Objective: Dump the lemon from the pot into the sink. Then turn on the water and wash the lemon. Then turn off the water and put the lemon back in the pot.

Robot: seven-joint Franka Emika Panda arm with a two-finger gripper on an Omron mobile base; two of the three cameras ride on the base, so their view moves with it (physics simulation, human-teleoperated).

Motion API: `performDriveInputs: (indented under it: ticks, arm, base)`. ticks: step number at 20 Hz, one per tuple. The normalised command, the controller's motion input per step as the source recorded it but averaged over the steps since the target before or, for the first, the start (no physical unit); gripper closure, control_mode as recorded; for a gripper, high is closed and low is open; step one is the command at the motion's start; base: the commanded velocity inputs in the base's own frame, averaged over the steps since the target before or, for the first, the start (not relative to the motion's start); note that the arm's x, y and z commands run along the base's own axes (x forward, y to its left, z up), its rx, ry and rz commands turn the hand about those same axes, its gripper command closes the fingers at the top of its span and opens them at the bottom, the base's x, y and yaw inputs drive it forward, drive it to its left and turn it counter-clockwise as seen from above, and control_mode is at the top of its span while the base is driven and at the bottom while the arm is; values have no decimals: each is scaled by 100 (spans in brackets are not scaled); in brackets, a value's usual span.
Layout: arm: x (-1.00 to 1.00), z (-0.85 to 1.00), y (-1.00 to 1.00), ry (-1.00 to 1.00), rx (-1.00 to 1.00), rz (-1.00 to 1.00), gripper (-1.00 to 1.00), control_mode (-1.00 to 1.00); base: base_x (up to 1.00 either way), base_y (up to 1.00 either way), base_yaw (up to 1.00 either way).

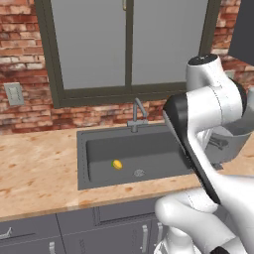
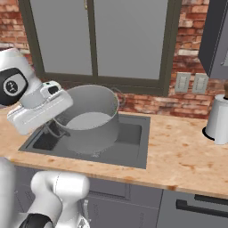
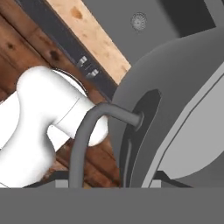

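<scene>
yellow lemon (image 1: 117, 164), dark grey sink (image 1: 99, 149), matte grey pot (image 2: 91, 120)

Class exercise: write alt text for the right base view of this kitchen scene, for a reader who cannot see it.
A white robot arm's end effector holds a round matte grey metal pot by its side handle, tilted over a dark grey rectangular sink set in a tan stone counter. Behind are a brick wall and a window; a pale tapered vessel stands at right.
</scene>
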Motion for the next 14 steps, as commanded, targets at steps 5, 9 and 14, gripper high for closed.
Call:
performDriveInputs:
  ticks: [5,9,14]
  arm:
    - [57,-21,-87,13,0,-23,100,-100]
    - [78,-33,-74,17,0,-12,100,-100]
    - [88,-47,-63,13,0,-8,100,-100]
  base:
    - [0,0,0]
    - [0,0,0]
    - [0,0,0]
